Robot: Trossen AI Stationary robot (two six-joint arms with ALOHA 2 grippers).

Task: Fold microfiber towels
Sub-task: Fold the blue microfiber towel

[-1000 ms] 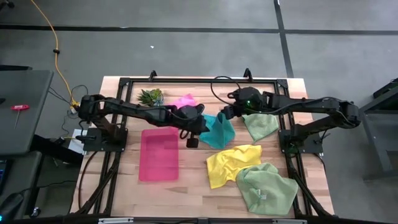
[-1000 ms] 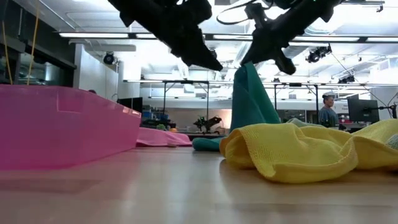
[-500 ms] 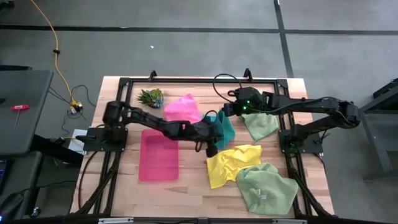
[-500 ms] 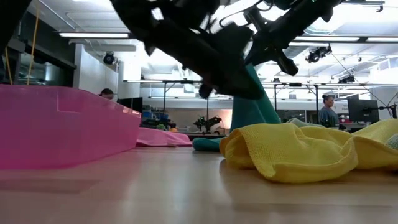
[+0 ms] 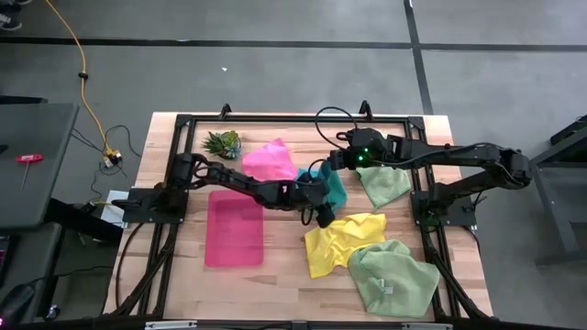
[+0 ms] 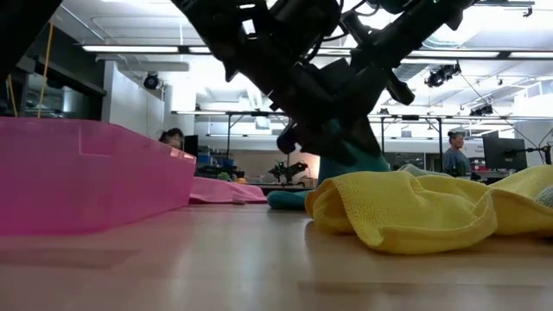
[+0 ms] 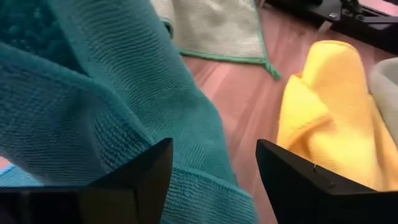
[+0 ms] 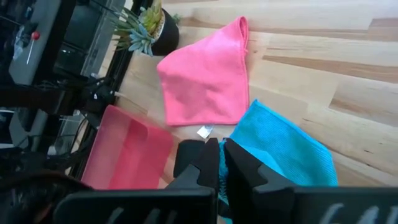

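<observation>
High view: the left hand reaches across the middle of the tabletop and sits at the near edge of the teal towel. In the left wrist view its fingers stand apart, released, with teal cloth bunched between and ahead of them, and the yellow towel just beyond to one side. The right hand is at the far edge of the same teal towel, clenched on the cloth; the right wrist view shows its two fingers pressed together with teal fabric beside them. The low view shows the teal towel lifted into a peak under the two arms. The pink towel lies flat beside the left arm, near the plant. The tray is on the other side of that arm. One pale green towel lies under the right arm; another lies past the yellow towel, touching it.
</observation>
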